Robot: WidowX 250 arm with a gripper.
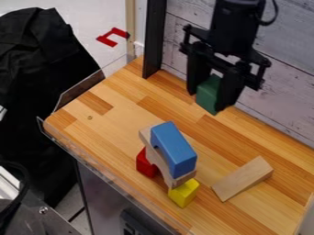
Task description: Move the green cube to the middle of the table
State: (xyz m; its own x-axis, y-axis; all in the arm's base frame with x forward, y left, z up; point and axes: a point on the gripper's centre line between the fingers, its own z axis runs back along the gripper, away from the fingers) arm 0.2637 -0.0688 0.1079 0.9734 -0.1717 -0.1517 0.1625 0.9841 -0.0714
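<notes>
since the hand [212, 96] clamps the green cube [209, 94], grasping looks done. central placement on the tabletop [116, 126] remains.

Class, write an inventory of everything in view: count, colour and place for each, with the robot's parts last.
Green cube: 1, green, between the gripper's fingers, above the table
Arch: 1, natural wood, resting on the red and yellow blocks
Blue block: 1, blue, on the arch
Red block: 1, red, under the arch
Yellow block: 1, yellow, under the arch
Flat block: 1, natural wood, on the table, right
Table: 1, wood-toned, centre
Post: 1, black, behind the table
Wall: 1, greyish planks, behind
Cloth: 1, black, left
Marking: 1, red, upper left
Arm: 1, black, top
Gripper: 1, black, above the table
</notes>
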